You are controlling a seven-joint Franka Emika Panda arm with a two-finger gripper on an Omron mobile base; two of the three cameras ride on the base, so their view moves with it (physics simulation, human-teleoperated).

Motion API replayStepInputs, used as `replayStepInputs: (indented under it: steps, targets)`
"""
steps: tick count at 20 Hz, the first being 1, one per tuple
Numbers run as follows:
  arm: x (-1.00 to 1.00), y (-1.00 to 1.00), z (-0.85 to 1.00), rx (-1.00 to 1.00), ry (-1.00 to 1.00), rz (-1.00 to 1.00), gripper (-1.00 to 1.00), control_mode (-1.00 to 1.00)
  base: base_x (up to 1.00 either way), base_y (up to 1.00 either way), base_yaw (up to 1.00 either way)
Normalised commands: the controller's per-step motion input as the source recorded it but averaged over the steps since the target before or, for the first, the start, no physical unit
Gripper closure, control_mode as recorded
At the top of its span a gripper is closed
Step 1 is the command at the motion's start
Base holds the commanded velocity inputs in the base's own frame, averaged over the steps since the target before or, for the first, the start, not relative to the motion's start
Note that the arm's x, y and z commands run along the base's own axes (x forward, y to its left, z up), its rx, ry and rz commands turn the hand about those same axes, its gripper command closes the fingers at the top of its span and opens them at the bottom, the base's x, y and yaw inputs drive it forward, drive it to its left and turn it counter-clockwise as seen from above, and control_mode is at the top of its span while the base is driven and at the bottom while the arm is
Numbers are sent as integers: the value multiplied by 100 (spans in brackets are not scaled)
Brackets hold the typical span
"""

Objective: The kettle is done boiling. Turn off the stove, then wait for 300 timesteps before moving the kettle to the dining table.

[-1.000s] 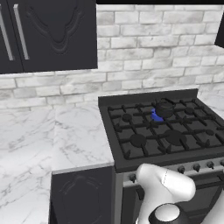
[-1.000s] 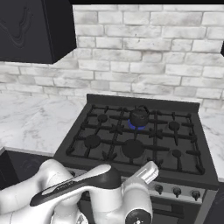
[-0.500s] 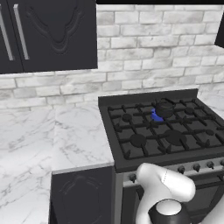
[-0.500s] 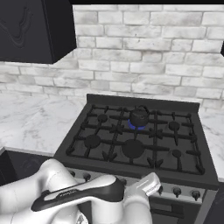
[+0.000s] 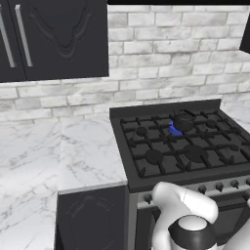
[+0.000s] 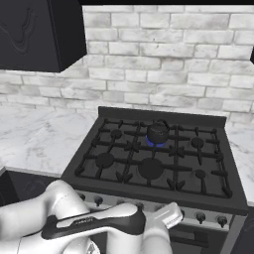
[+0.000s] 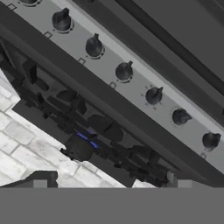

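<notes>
- In the left base view, you see the kettle (image 5: 184, 120) sitting on a back burner of the stove (image 5: 185, 146). A blue flame (image 5: 174, 129) glows under it, so the stove is not off yet. That first step is left to do, then the wait, then the move to the dining table.
- The white marble worktop (image 5: 44, 156) lies left of the stove. A grey brick wall (image 5: 166, 58) stands behind, and a black cabinet (image 5: 53, 36) hangs above.
- In the right base view, your arm (image 6: 94, 225) reaches low in front of the stove's knobs (image 6: 200, 217). The kettle (image 6: 158, 132) is well apart from it.
- In the hand view, a row of knobs (image 7: 124, 71) on the silver strip crosses the picture. The kettle (image 7: 79, 148) shows with blue under it. Your gripper is wide apart and grasps nothing.
</notes>
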Motion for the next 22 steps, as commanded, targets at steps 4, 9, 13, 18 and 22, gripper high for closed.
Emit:
replayStepInputs:
  steps: [4,9,13,18,22]
  targets:
    - [1,-10,-31,5,0,-1,-100,-100,0,0,0]
    - [3,-15,-24,6,0,-2,-100,-100,0,0,0]
    - [12,-11,-10,6,0,-3,-100,-100,0,0,0]
    - [23,-10,-7,5,2,-6,-100,-100,0,0,0]
    - [20,-9,-15,6,2,-8,-100,-100,0,0,0]
